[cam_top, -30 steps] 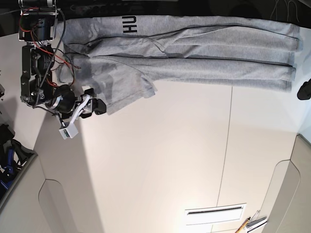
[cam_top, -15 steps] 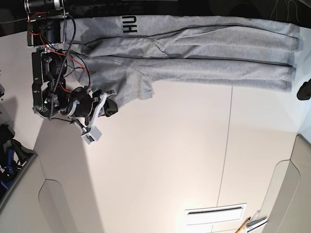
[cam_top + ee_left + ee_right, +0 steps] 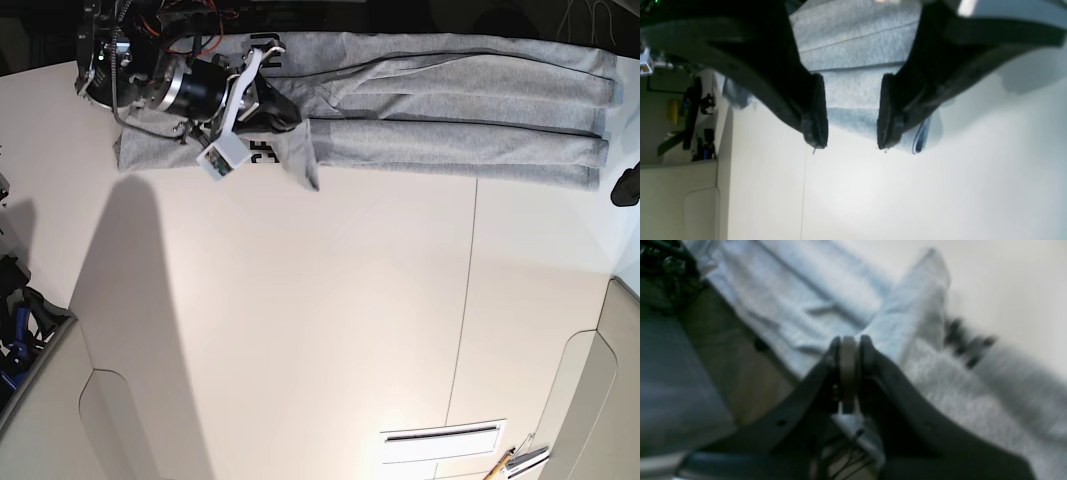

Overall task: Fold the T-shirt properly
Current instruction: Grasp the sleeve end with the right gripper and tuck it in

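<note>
Up at the far edge of the pale tabletop (image 3: 330,330), the right gripper (image 3: 283,112) has its jaws pressed together over the light heather-grey cotton T-shirt (image 3: 460,110), which lies in long folded bands. Further right, the left gripper (image 3: 851,126) hangs parted above the shirt's end, holding nothing.

Right arm (image 3: 150,70) is bare black metal with red wires looping out, a white camera block (image 3: 222,158) clipped on. Both grippers have curved black fingers (image 3: 813,110).
</note>
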Available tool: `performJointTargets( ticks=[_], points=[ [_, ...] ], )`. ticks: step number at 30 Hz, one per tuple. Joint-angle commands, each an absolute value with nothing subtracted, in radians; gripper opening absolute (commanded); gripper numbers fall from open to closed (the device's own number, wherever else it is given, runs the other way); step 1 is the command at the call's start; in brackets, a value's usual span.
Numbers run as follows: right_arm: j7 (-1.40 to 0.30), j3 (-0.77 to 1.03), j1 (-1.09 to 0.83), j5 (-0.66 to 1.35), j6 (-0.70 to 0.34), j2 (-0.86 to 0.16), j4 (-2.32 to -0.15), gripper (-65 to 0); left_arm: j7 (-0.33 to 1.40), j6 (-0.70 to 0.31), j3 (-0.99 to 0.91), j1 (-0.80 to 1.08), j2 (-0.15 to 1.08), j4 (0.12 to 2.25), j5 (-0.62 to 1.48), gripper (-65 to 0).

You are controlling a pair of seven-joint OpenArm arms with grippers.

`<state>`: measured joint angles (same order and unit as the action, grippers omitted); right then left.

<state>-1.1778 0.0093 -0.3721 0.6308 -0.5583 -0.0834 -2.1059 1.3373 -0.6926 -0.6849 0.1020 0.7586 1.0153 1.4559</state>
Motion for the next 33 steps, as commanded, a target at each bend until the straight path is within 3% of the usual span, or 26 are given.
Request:
performJointTargets(
  ticks=[1, 6, 7, 9, 10, 11, 16, 22, 27, 33],
  points=[
    [-1.16, 0.011, -0.389, 0.661, -0.565, -0.086, -2.135, -65.0, 1.327, -0.698, -0.693, 0.092, 0.789, 1.03, 1.481, -37.2],
    [-1.16, 0.011, -0.44, 0.689, -0.566, -0.086, -2.138, -65.0, 1.327, -0.698, -0.693, 0.092, 0.789, 1.03, 1.483, -37.2],
    [-1.16, 0.011, -0.443, 0.689, -0.566, -0.086, -2.138, -60.0, 1.328, -0.698, -0.693, 0.092, 0.79, 1.03, 1.483, -37.2],
    [-1.154, 0.011, -0.444, 0.689, -0.566, -0.086, -2.138, -39.1, 1.33, -0.698, -0.693, 0.093, 0.79, 1.03, 1.48, -36.5],
    [-1.146, 0.011, -0.443, 0.689, -0.566, -0.086, -2.139, -33.1, 1.333, -0.698, -0.693, 0.098, 0.79, 1.03, 1.481, -35.8],
    [-1.14, 0.011, -0.443, 0.689, -0.566, -0.086, -2.14, -31.3, 1.333, -0.698, -0.693, 0.103, 0.791, 1.03, 1.481, -34.7],
    [-1.132, 0.021, -0.423, 0.667, -0.566, -0.086, -2.142, -31.4, 1.334, -0.698, -0.704, 0.153, 0.793, 1.03, 1.481, -33.2],
    [-1.045, 0.107, -0.351, 0.458, -0.55, -0.086, -2.141, -31.4, 1.283, -0.698, -0.806, 0.245, 0.753, 1.03, 1.448, -33.2],
    [-1.039, 0.224, -0.324, 0.453, -0.546, -0.086, -2.136, -31.4, 1.193, -0.698, -0.917, 0.321, 0.694, 1.03, 1.354, -33.2],
    [-1.009, 0.27, -0.324, 0.453, -0.546, -0.107, -2.009, -31.4, 1.096, -0.698, -0.916, 0.338, 0.63, 1.029, 1.229, -33.1]
  ],
)
